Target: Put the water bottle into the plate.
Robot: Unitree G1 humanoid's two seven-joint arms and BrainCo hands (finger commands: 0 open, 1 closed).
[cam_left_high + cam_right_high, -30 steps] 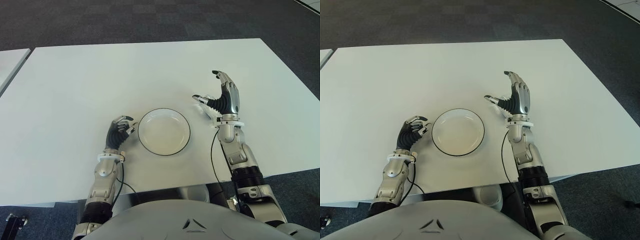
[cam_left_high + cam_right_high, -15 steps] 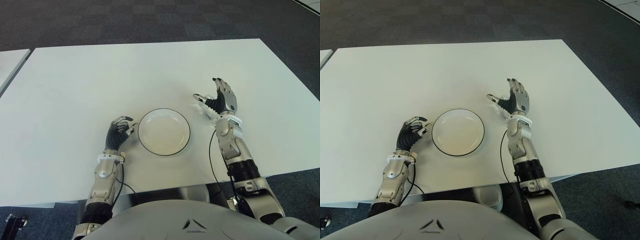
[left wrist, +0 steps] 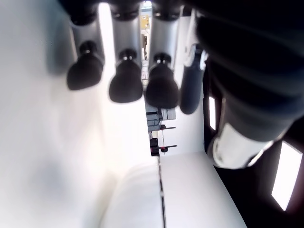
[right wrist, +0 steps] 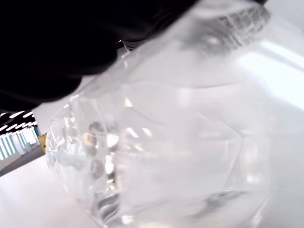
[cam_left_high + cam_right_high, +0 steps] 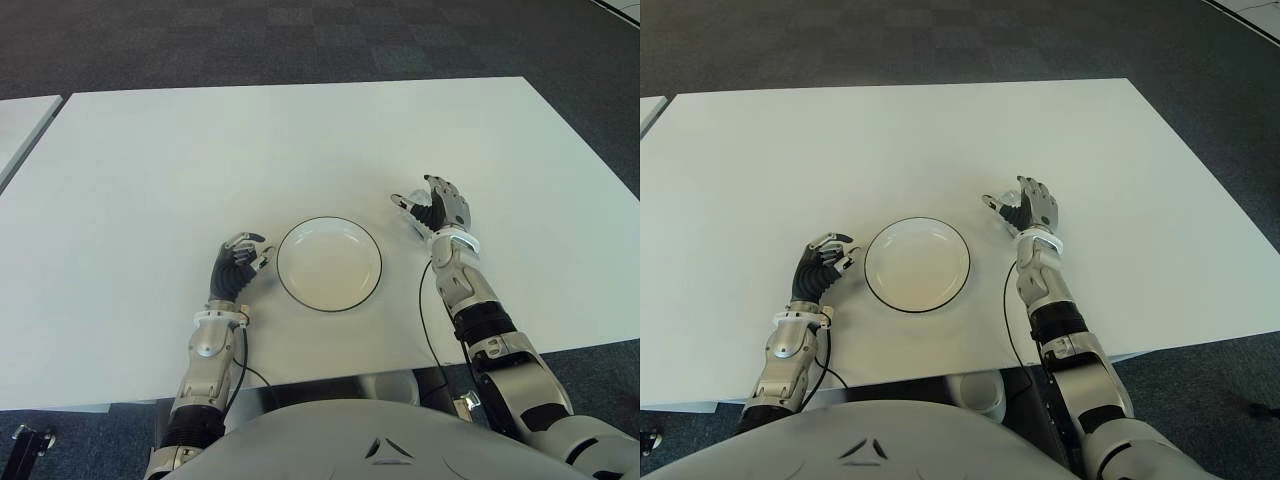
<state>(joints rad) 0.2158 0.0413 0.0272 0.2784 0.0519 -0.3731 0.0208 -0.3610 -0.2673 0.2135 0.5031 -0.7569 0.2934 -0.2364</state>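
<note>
A white plate (image 5: 329, 265) with a dark rim sits on the white table (image 5: 250, 150) in front of me, with nothing in it. A clear water bottle (image 5: 411, 218) lies on the table just right of the plate. My right hand (image 5: 426, 204) is down at the bottle, thumb on the plate side and fingers spread over it, not closed. Up close in the right wrist view, the bottle (image 4: 161, 142) fills the picture against my palm. My left hand (image 5: 243, 260) shows just left of the plate, fingers curled and holding nothing.
The table's front edge (image 5: 330, 375) runs close to my body. A second white table (image 5: 20, 125) stands at the far left. Dark carpet (image 5: 300, 40) lies beyond the table.
My right hand has come down from a raised, upright pose onto the bottle beside the plate. The bottle, the plate and my left hand have not moved.
</note>
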